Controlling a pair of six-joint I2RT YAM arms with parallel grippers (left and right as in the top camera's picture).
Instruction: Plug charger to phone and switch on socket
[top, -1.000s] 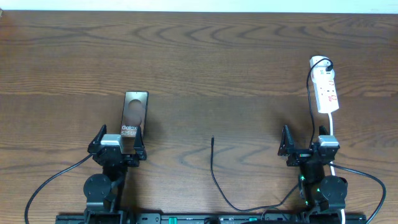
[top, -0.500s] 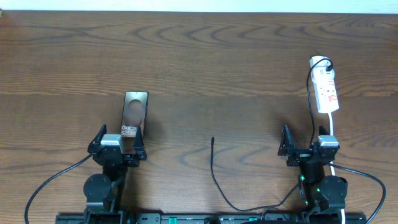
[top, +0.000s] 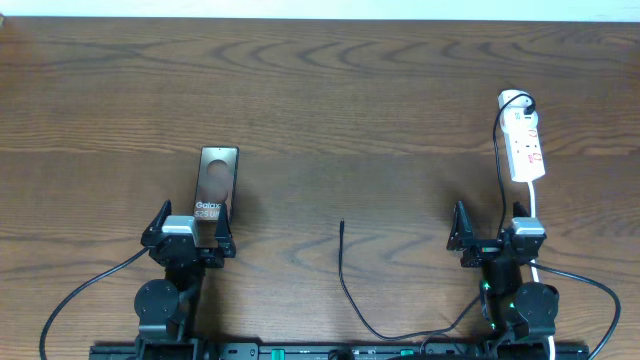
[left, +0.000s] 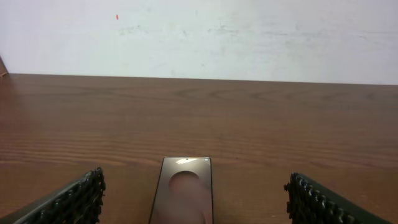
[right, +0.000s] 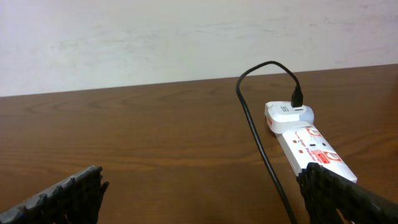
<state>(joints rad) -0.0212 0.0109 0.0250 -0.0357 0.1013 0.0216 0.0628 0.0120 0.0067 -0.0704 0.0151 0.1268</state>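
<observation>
The phone (top: 215, 180) lies flat on the left of the table, its near end below and ahead of my open left gripper (top: 190, 228); in the left wrist view the phone (left: 185, 196) sits centred, touched by neither pad. The charger cable (top: 341, 270) lies loose mid-table, its plug tip (top: 342, 224) pointing away from me. The white socket (top: 525, 140) lies at the far right with a round plug at its far end. My right gripper (top: 497, 232) stands open and empty just short of it. In the right wrist view the socket (right: 305, 140) lies ahead on the right.
A black cable (right: 261, 137) runs from the socket's far end back past my right gripper. A white cord (top: 534, 215) leaves the socket's near end. A pale wall (left: 199, 37) bounds the table's far edge. Bare wood (top: 380, 110) spans the middle and back.
</observation>
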